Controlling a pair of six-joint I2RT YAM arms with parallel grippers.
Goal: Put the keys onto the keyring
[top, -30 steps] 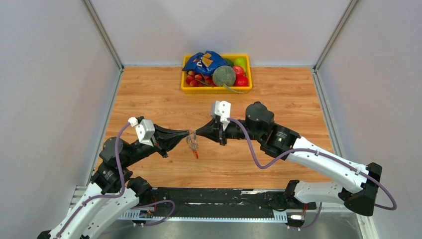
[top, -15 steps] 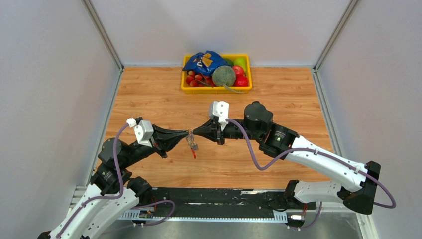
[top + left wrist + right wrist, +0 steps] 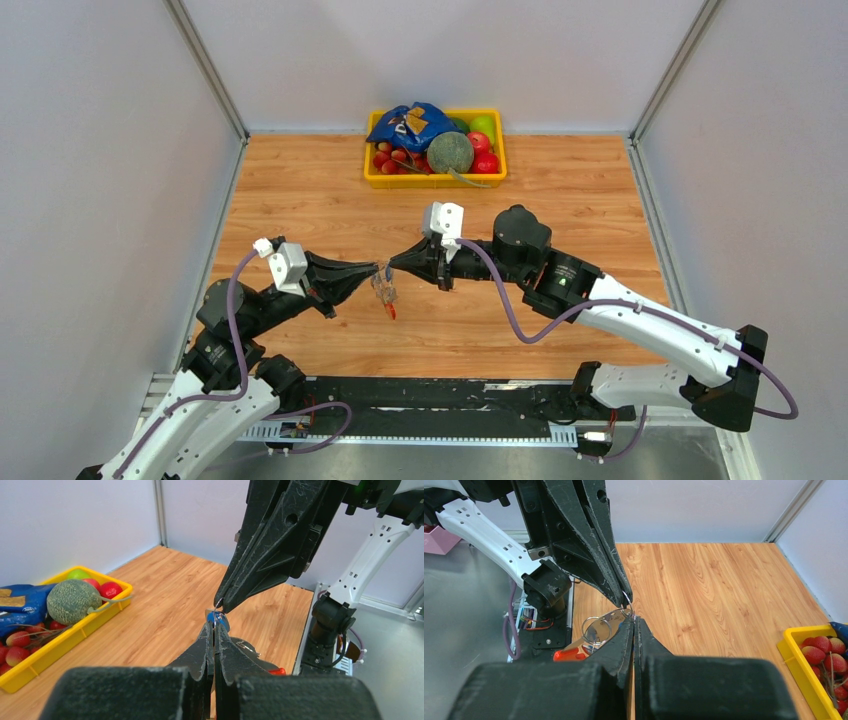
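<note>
left fingers [image 3: 355,272] come in from 9 o'clock, right fingers [image 3: 410,263] from 3 o'clock; tips nearly touch above the bench [image 3: 580,190], a little toward 7 o'clock of its centre, apart from the surface

both pairs clenched, no gap between the pads in either wrist view

keyring [image 3: 384,291] hangs in the air right under that meeting point, off the bench; red clip at its 6 o'clock end; right wrist view shows wire rings and the silvery strip just at 9 o'clock of the right fingertips, with a small wire loop running up to the left tips

one key [image 3: 220,622], blue head, sits right at the left fingertips in the left wrist view, right tips just above it at 12 o'clock; second key not made out in the bunch

cannot tell which piece each pair actually pinches; too small and stacked at the tips

yellow tray [image 3: 435,182] at 12 o'clock on the bench, well apart from the arms; holds a melon [image 3: 451,152], a blue bag [image 3: 410,124], red and green fruit
</note>
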